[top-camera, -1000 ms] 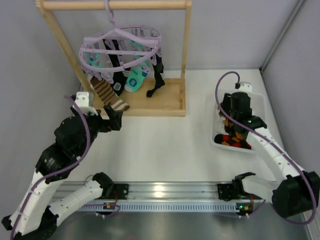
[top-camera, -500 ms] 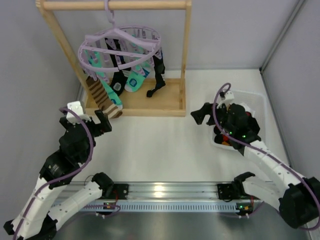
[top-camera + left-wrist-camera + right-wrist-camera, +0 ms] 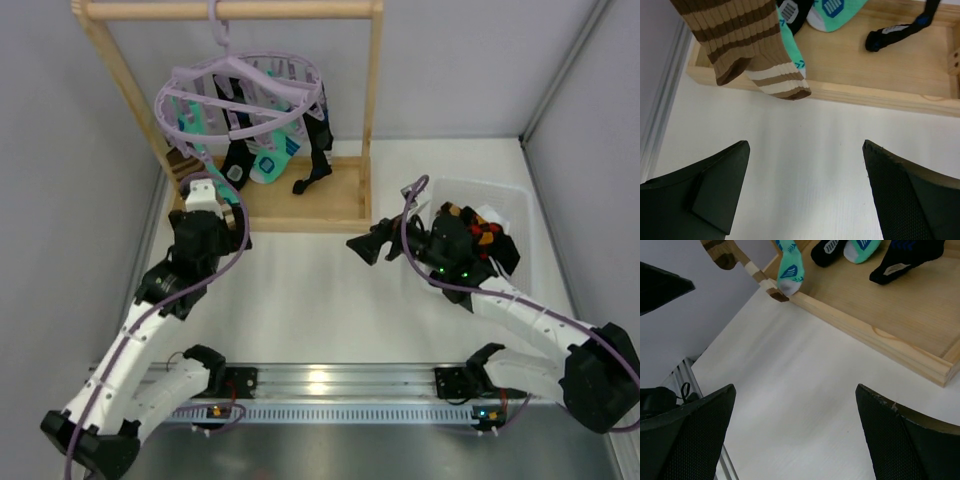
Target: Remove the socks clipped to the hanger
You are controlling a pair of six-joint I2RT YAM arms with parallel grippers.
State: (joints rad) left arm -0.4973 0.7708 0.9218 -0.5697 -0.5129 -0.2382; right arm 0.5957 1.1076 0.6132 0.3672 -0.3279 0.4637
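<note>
Left gripper (image 3: 804, 145): spread wide, empty | right gripper (image 3: 795, 387): spread wide, empty | you have socks (image 3: 268, 163) clipped to hanger (image 3: 236, 130), upper left of top view.

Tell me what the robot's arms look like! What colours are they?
The left arm and right arm are white tubes joined by chunky black joints. A thin lilac cable loops along each. The left end effector and right end effector each have two black wedge-shaped fingers with bumpy-textured faces. Tiny green lights glow on the right arm.
</note>
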